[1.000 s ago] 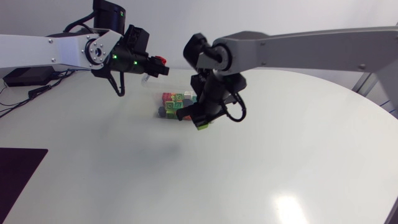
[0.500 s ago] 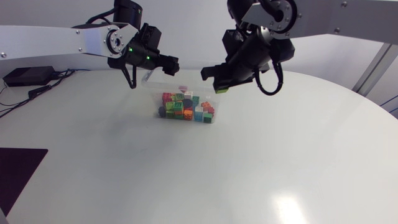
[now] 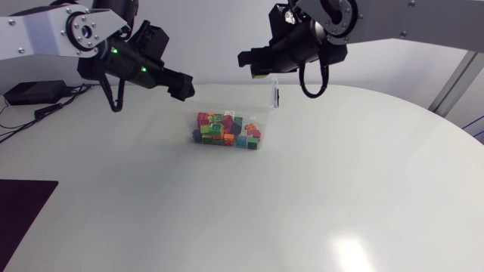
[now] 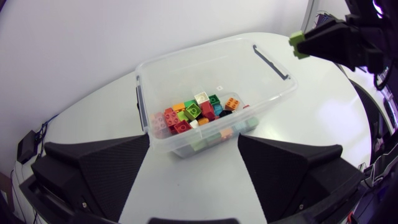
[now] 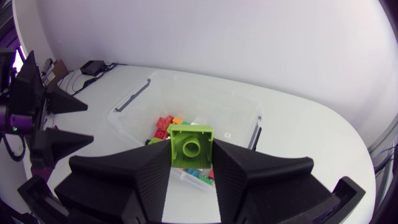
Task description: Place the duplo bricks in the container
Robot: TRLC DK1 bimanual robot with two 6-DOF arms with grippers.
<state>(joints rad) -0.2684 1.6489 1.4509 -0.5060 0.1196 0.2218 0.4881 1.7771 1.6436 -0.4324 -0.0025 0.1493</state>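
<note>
A clear plastic container (image 3: 274, 92) stands at the table's back middle, with several coloured duplo bricks (image 3: 227, 130) piled in it. My right gripper (image 3: 253, 62) hangs above the container's far side, shut on a lime green brick (image 5: 191, 146), which also shows in the left wrist view (image 4: 298, 42). My left gripper (image 3: 181, 86) hovers left of the container, open and holding nothing. From its own view the container (image 4: 142, 99) and its bricks (image 4: 198, 115) lie ahead of the spread fingers (image 4: 99, 168). The right wrist view looks down into the container (image 5: 124, 121), with the left gripper (image 5: 46, 118) beside it.
A dark mat (image 3: 23, 211) lies at the table's front left corner. The white tabletop (image 3: 318, 189) stretches wide in front of and to the right of the container.
My left gripper has opened, its red brick is gone from it, and it has drawn back left. My right gripper has risen from beside the container with the green brick.
</note>
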